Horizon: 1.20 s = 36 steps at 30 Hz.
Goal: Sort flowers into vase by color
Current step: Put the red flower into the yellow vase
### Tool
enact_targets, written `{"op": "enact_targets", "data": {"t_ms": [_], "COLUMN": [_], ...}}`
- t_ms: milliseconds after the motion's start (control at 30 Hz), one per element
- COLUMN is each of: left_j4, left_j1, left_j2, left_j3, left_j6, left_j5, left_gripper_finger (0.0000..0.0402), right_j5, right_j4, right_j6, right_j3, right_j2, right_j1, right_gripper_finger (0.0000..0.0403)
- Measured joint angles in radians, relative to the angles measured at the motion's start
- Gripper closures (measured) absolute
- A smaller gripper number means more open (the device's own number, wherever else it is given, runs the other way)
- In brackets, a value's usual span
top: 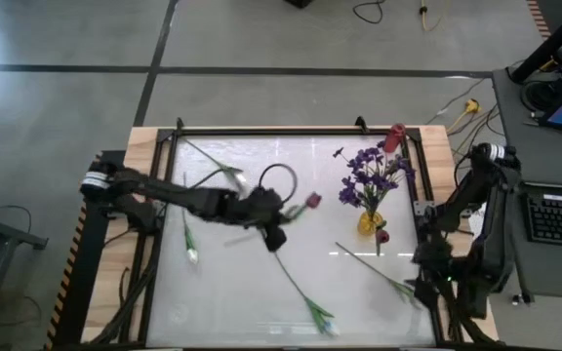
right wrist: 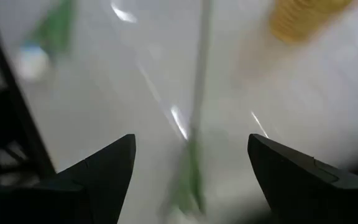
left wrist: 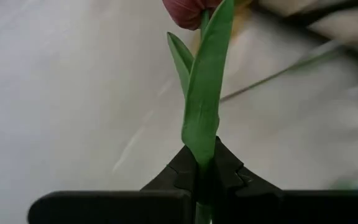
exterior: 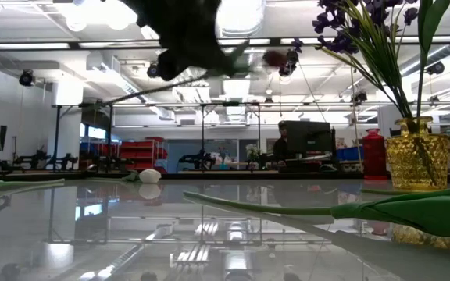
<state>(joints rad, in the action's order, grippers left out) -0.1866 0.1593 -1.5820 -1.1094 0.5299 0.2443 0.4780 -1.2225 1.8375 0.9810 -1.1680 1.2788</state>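
My left gripper [top: 273,226] is over the middle of the table, shut on a dark red-budded flower [top: 310,201]; its bud [left wrist: 188,9] shows ahead of the fingers in the left wrist view. A yellow vase [top: 368,223] holds purple sprays [top: 374,174]. A dark red-budded flower stands in that vase. White tulips [top: 191,255] [top: 235,178] [top: 322,320] lie flat on the table. My right gripper [right wrist: 191,168] is open near the right edge, above a green stem [right wrist: 199,93] lying on the table. My left gripper pinches the red flower's stem together with a long leaf [left wrist: 202,158] between its two fingers, below the bud. The stem runs straight out ahead along the fingers. The flower is lifted clear of the table, its bud [exterior: 274,57] high in the low view.
A red vase [exterior: 373,152] stands near the far right corner [top: 394,136]. A long stem [top: 379,268] lies between the yellow vase and my right gripper. A black frame [top: 261,132] edges the table. A leaf [exterior: 350,209] lies close to the low camera.
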Motion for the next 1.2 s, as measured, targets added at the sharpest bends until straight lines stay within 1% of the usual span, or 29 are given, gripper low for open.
{"op": "enact_targets", "data": {"t_ms": [67,167,200,267,333,367,433,500,600,667,767,867,933,1067,1200], "left_j4": [0.242,0.577,0.661,0.794,0.890,0.931,0.988,0.998,0.993,0.978,0.964,0.959,0.961,0.962,0.964], "left_j1": [0.038,0.090,0.108,0.138,0.164,0.174,0.191,0.198,0.206,0.211,0.215,0.218,0.218,0.217,0.217], "left_j2": [0.010,-0.017,-0.036,-0.091,-0.151,-0.181,-0.241,-0.296,-0.363,-0.398,-0.432,-0.445,-0.446,-0.446,-0.446], "left_j3": [0.084,0.176,0.199,0.221,0.222,0.216,0.178,0.121,0.023,-0.042,-0.105,-0.139,-0.152,-0.177,-0.203], "left_j6": [0.007,-0.016,-0.031,-0.059,-0.088,-0.102,-0.134,-0.168,-0.216,-0.243,-0.282,-0.335,-0.383,-0.461,-0.509], "left_j5": [-0.002,-0.003,-0.002,0.002,0.004,0.005,0.002,-0.019,-0.078,-0.105,-0.132,-0.149,-0.158,-0.162,-0.180], "left_gripper_finger": [0.0401,0.0402,0.0402,0.0402,0.0402,0.0402,0.0402,0.0402,0.0402,0.0402,0.0401,0.0401,0.0401,0.0401,0.0401], "right_j5": [0.125,0.373,0.462,0.623,0.749,0.798,0.856,0.880,0.883,0.885,0.910,0.939,0.940,0.918,0.870], "right_j4": [0.098,0.263,0.319,0.430,0.544,0.603,0.717,0.831,0.967,1.009,1.025,1.025,1.020,1.023,1.024], "right_j6": [-0.016,-0.048,-0.052,-0.059,-0.066,-0.077,-0.120,-0.189,-0.329,-0.419,-0.538,-0.672,-0.770,-0.955,-1.100], "right_j3": [-0.035,-0.085,-0.101,-0.134,-0.159,-0.168,-0.172,-0.170,-0.140,-0.113,-0.059,-0.010,0.018,0.081,0.146], "right_j2": [-0.035,-0.095,-0.117,-0.165,-0.220,-0.248,-0.303,-0.348,-0.398,-0.412,-0.408,-0.384,-0.366,-0.348,-0.346], "right_j1": [0.000,-0.004,-0.009,-0.027,-0.051,-0.068,-0.102,-0.139,-0.187,-0.205,-0.217,-0.217,-0.224,-0.242,-0.259], "right_gripper_finger": [0.0101,0.0101,0.0101,0.0101,0.0101,0.0101,0.0101,0.0101,0.0101,0.0101,0.0101,0.0101,0.0101,0.0104,0.0120]}}
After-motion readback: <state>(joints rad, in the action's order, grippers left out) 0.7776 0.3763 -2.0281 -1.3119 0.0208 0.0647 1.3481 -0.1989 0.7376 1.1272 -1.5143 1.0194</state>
